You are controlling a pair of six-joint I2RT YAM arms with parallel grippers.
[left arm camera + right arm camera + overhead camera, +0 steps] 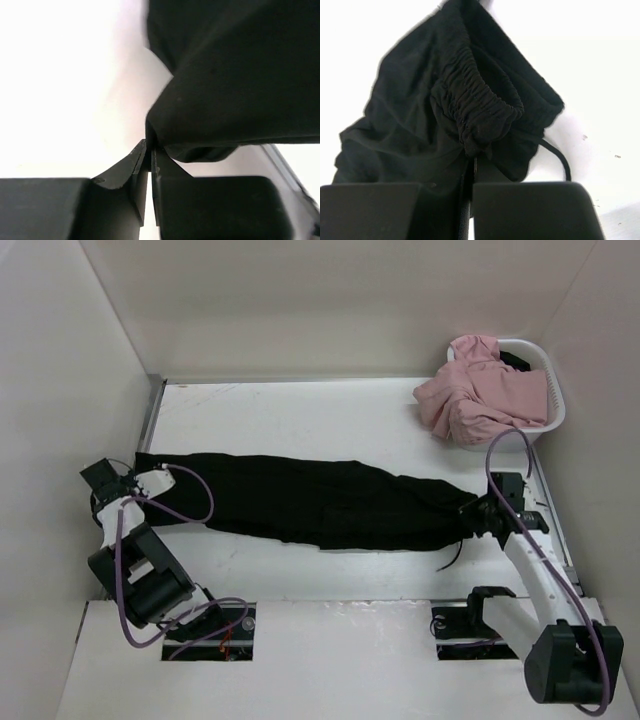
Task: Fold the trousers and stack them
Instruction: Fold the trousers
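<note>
Black trousers (310, 502) lie stretched left to right across the white table, folded lengthwise. My left gripper (150, 483) is shut on the leg-hem end at the left; in the left wrist view the black cloth (235, 90) is pinched between my fingertips (149, 150). My right gripper (478, 512) is shut on the elastic waistband at the right; in the right wrist view the gathered waistband (480, 105) bunches at my jaws, and a drawstring (559, 157) loops onto the table.
A white laundry basket (553, 400) at the back right holds pink clothing (480, 395) that spills over its left rim. White walls enclose the table on the left, back and right. A metal rail (152, 410) runs along the left edge.
</note>
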